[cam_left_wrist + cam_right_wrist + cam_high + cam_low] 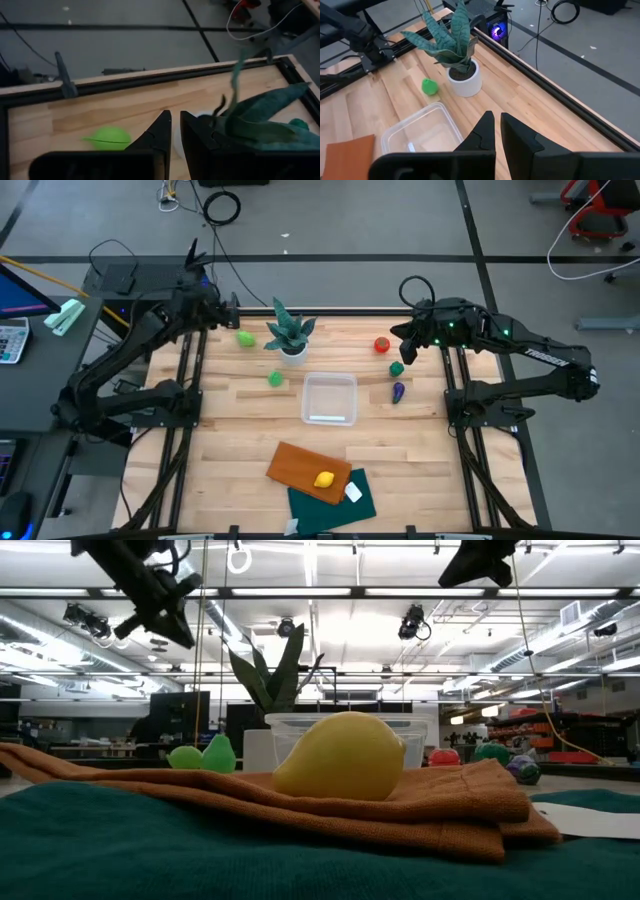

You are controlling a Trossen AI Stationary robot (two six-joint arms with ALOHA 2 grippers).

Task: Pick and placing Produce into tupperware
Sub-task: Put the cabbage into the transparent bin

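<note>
1. Clear plastic forms the tupperware (329,399), a shallow squarish tub at the centre of the high view on the wooden counter (240,440); it looks empty, so by the layout none of the produce has yet been placed.
2. Light green pieces: one (245,338) in the upper left of the counter, just beside the left gripper (232,311), and one (275,379) lower, between the potted plant (291,335) and the tub.
3. Red piece (382,345), dark green piece (397,367) and purple piece (398,391) stand in a short column right of the tub, near the right gripper (406,352).
4. Yellow piece (324,479) rests on the orange-brown folded cloth, lower centre, over a dark green cloth (335,502).
5. Left gripper: fingers (159,135) nearly together, with only a narrow slit between them, gripping nothing; the light green piece lies on the counter beside them in the left wrist view.
6. Right gripper: fingers (482,132) closed on nothing, raised above the counter.
7. Handling, as judged: the pieces appear small, light and rounded, probably smooth plastic, so they may roll or slip out of a pinch. Hold across the widest part, with the fingers low against the counter. The tub seems light enough to slide if knocked.
</note>
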